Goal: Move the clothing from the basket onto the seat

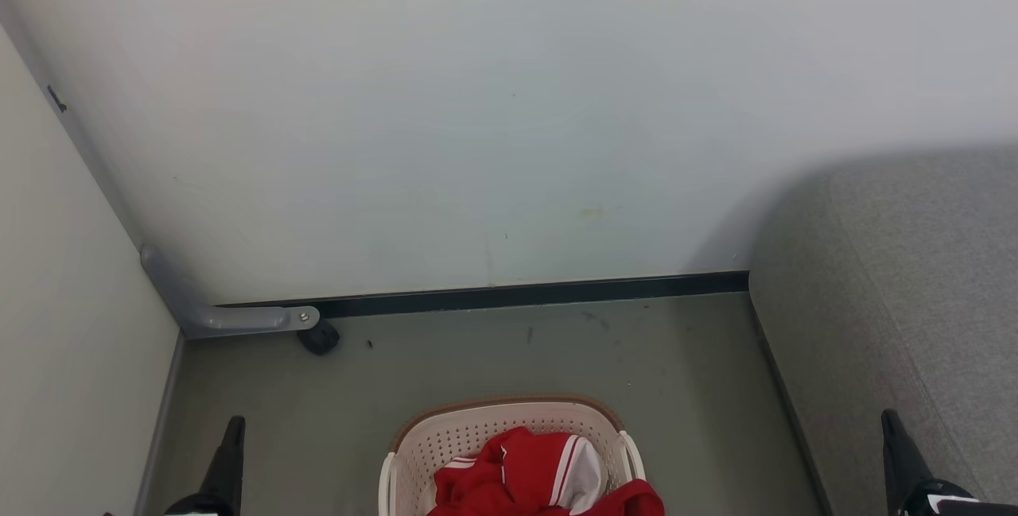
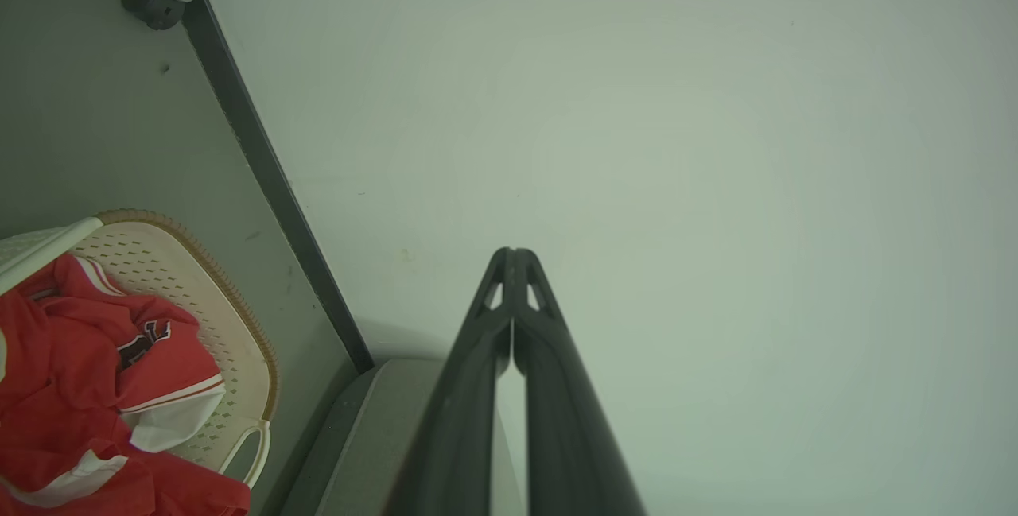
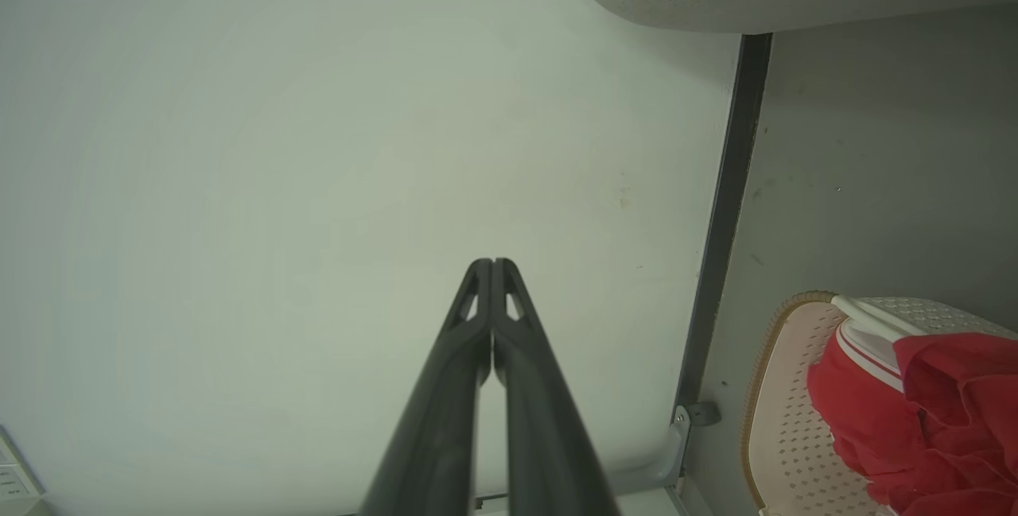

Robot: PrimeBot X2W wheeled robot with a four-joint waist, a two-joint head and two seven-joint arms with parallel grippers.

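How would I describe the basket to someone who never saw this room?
Start at the pale wall with the dark skirting strip, then look down to the grey-green floor, left of the grey seat. The basket stands there: cream perforated plastic with a brown woven-look rim, and it alone holds red and white clothing.

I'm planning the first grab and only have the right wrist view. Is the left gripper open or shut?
Observer: The left gripper is shut, its long dark fingertips pressed together on nothing.
Operator: What lies between the two arms?
Observer: In the head view, the cream perforated plastic basket with the brown woven-look rim sits between the left gripper and the right gripper, ahead of both.
Operator: Anything about its contents that I can't make out?
Observer: The left wrist view shows a dark print on one of the bright red garments with white trim.
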